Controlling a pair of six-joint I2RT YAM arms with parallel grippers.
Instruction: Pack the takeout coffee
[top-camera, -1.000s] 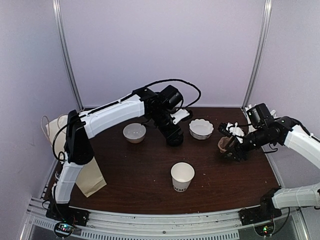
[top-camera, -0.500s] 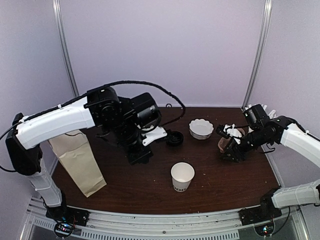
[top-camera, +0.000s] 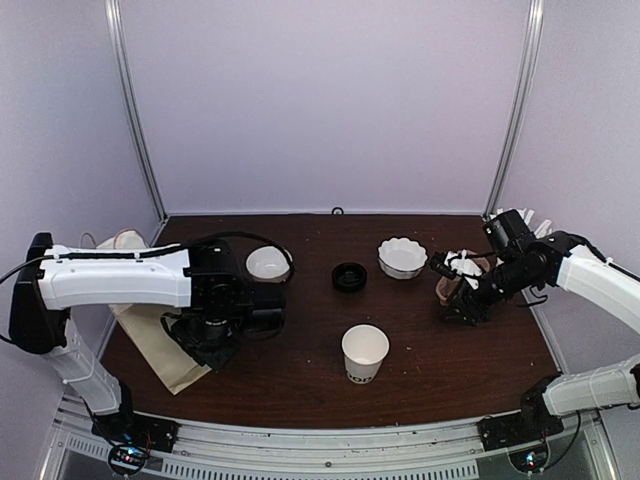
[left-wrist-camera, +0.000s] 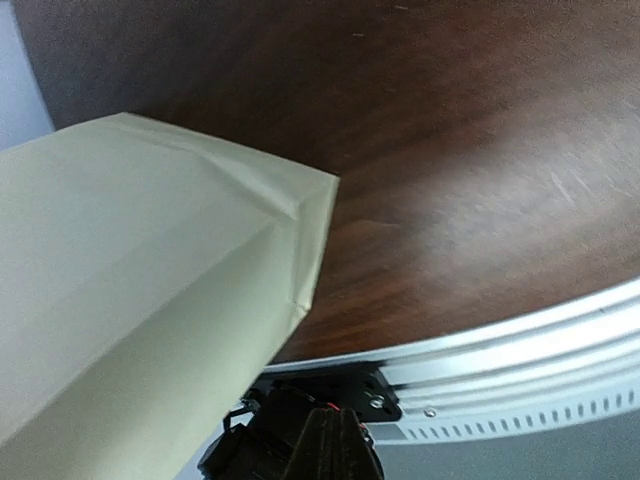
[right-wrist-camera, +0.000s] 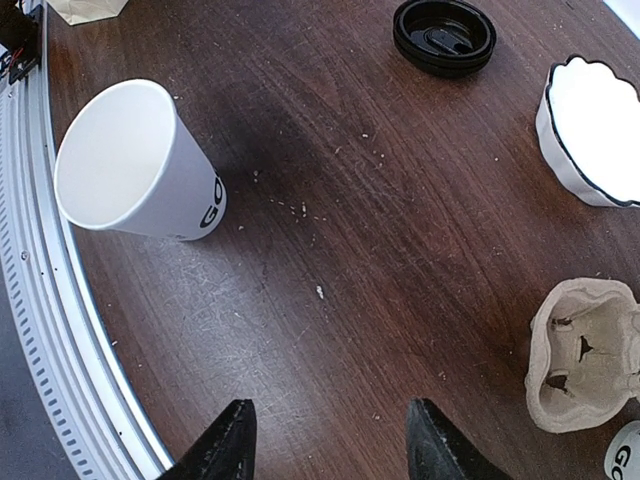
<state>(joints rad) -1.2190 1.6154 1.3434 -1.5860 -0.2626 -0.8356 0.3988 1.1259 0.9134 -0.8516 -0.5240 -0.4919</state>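
The takeout coffee cup (top-camera: 365, 352), white with dark letters, stands open-topped near the table's front middle; the right wrist view shows the same cup (right-wrist-camera: 140, 165) at upper left. Its black lid (top-camera: 349, 276) lies flat on the table behind it, and that lid (right-wrist-camera: 444, 35) sits at the top edge of the right wrist view. My left gripper (top-camera: 212, 350) hangs over the paper bag (top-camera: 180, 365) at front left. Its jaws (left-wrist-camera: 335, 445) are shut with nothing between them. My right gripper (right-wrist-camera: 335, 445) is open over bare wood, right of the cup.
Two white bowls (top-camera: 268, 263) (top-camera: 402, 257) stand at the back. A pulp cup carrier (right-wrist-camera: 585, 355) and a cup of white sticks (top-camera: 465, 262) sit under the right arm. The metal rail (left-wrist-camera: 520, 370) runs along the table's near edge.
My left arm has swung from the lid at the back middle to the front left over the paper bag, and its jaws have shut. The lid stays on the table. The right arm barely moved.
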